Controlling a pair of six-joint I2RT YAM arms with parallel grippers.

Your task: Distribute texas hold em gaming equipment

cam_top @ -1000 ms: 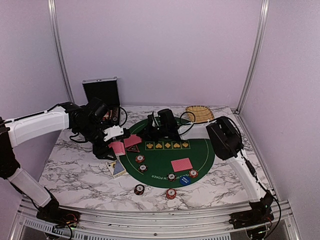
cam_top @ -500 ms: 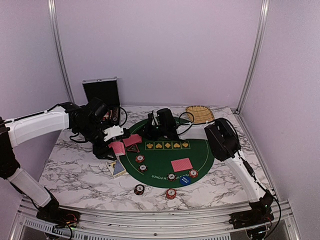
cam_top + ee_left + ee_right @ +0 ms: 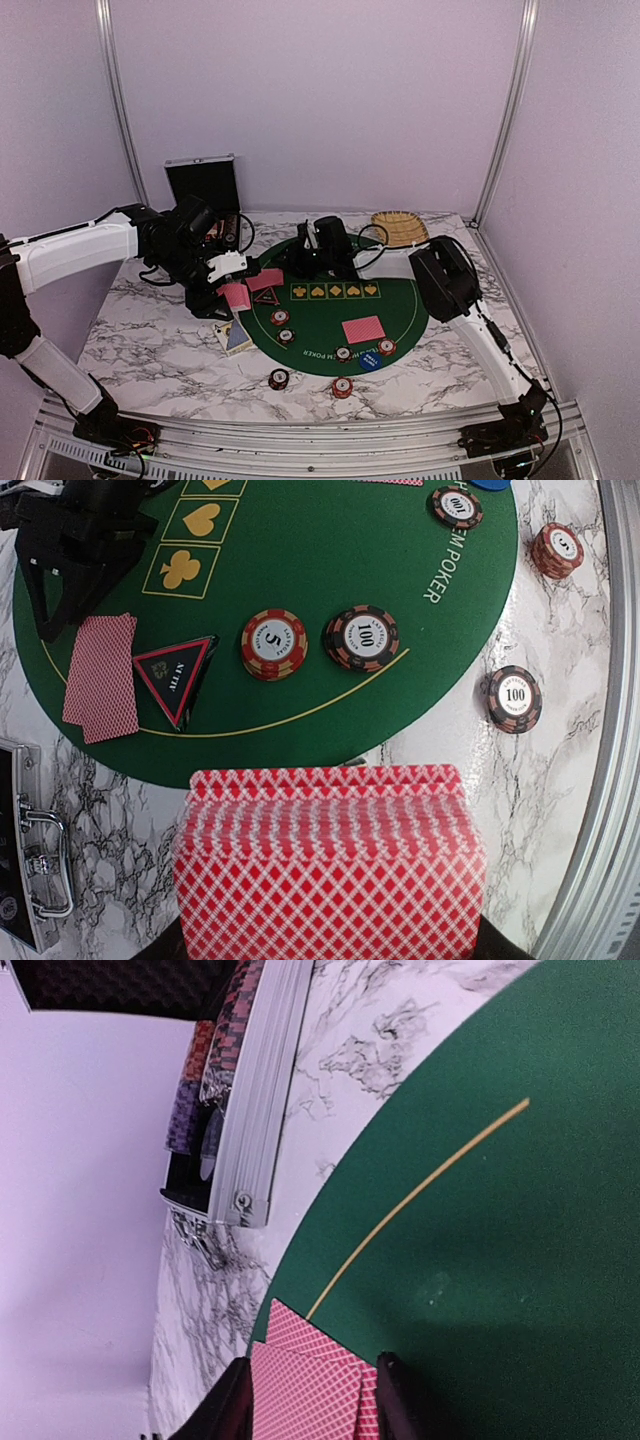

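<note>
My left gripper (image 3: 233,296) is shut on a thick deck of red-backed cards (image 3: 330,870), held over the green mat's left edge; the deck hides its fingers. My right gripper (image 3: 315,1405) is low over the mat's far left. Its jaws stand apart on either side of two red-backed cards (image 3: 305,1385) that lie flat on the mat (image 3: 265,281). A black triangular marker (image 3: 176,676) lies beside them. Poker chips (image 3: 273,643) (image 3: 361,637) rest on the mat, others (image 3: 278,379) (image 3: 342,386) on the marble. Two more cards (image 3: 362,329) and a blue button (image 3: 370,360) sit near the front.
The round green poker mat (image 3: 400,300) covers the table's middle. A silver case (image 3: 203,185) stands open at the back left, with chips stacked in it (image 3: 210,1060). A tan woven tray (image 3: 400,226) sits at the back right. A pale card-like piece (image 3: 237,337) lies under my left gripper.
My right gripper's jaws have parted around the two cards on the mat, and that arm has shifted slightly. The left arm and its deck have not moved.
</note>
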